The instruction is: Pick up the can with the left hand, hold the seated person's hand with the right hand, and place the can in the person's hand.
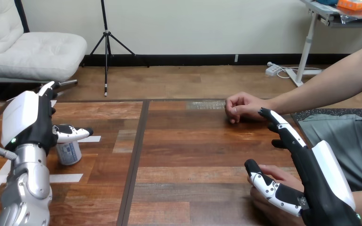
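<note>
**A:** Start with the left robot hand (26,120). What is it doing?

**B:** It's at the left side of the table (184,155) with its back to the camera. The fingers are straight and point away, and the thumb reaches out over the top of the can (69,153). Nothing is wrapped round the can, which stands upright on the table just beside the palm, under that thumb.

**A:** So it hasn't been picked up?

**B:** I'd say not. The robot hand is in position, but the grasp and the lift are not yet done.

**A:** And the right robot hand (311,183)?

**B:** It's spread, with the fingers straight and the thumb out to the side. It sits over the person's hand at the lower right (283,175), which shows between the thumb and the palm. I can't tell whether they touch, and nothing is curled round it, so I wouldn't call it held.

**A:** What about the person's other hand (240,107)?

**B:** It's loosely closed on the table farther back, well apart from the can.

**A:** What's left, then?

**B:** By my reading, all three steps: the grasp, the hold and the handover.

**A:** Any writing?

**B:** The can has a pale label with bluish print that is too small to read. The white tape strips (66,178) near it are blank.
</note>
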`<state>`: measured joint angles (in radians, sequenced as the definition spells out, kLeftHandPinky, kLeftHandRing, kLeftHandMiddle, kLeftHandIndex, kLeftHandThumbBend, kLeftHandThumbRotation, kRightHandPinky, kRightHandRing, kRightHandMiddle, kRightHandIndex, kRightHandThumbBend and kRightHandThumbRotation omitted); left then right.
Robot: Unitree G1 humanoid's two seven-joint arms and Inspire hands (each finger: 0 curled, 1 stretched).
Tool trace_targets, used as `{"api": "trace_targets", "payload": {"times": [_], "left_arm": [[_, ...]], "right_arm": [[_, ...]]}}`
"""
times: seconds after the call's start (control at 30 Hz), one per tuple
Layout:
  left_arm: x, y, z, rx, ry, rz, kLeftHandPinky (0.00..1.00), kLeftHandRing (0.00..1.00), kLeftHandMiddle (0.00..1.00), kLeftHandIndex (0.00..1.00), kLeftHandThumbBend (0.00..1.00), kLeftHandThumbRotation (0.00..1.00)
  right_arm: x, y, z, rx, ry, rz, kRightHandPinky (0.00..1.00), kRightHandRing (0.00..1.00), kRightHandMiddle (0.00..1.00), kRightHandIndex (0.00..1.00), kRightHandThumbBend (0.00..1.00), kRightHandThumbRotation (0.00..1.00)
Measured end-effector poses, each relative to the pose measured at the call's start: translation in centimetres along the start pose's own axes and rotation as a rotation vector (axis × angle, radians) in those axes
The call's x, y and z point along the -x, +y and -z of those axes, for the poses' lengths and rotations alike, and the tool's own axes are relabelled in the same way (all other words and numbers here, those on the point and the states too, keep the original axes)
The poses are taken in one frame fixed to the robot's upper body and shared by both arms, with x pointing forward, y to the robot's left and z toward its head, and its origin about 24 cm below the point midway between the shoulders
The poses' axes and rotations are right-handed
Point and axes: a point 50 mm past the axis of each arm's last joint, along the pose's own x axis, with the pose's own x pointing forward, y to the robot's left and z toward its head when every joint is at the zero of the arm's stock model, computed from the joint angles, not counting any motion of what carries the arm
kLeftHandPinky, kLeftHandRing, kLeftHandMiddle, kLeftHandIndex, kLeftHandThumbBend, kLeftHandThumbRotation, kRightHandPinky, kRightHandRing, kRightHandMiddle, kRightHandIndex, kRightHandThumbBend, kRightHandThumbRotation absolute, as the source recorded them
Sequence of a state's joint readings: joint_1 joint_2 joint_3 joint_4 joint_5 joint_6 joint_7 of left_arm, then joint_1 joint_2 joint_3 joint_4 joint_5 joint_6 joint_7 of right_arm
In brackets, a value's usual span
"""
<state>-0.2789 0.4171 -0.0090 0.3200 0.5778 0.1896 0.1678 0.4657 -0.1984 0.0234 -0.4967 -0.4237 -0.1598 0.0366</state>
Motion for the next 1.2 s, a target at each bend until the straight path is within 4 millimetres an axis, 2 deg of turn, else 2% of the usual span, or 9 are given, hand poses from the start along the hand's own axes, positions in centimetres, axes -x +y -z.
{"api": "trace_targets", "payload": {"times": [0.53,1.2], "left_arm": [[-0.63,-0.53,0.31,0.005,0.030,0.016,0.66,0.84,0.91,0.90,0.80,0.10],[-0.98,-0.93,0.58,0.000,0.036,0.017,0.70,0.87,0.93,0.92,0.78,0.12]], "right_arm": [[0.01,0.00,0.01,0.001,0.000,-0.003,0.83,0.92,0.95,0.92,0.31,0.00],[0.02,0.01,0.03,0.002,0.001,-0.011,0.84,0.92,0.95,0.92,0.32,0.00]]}}
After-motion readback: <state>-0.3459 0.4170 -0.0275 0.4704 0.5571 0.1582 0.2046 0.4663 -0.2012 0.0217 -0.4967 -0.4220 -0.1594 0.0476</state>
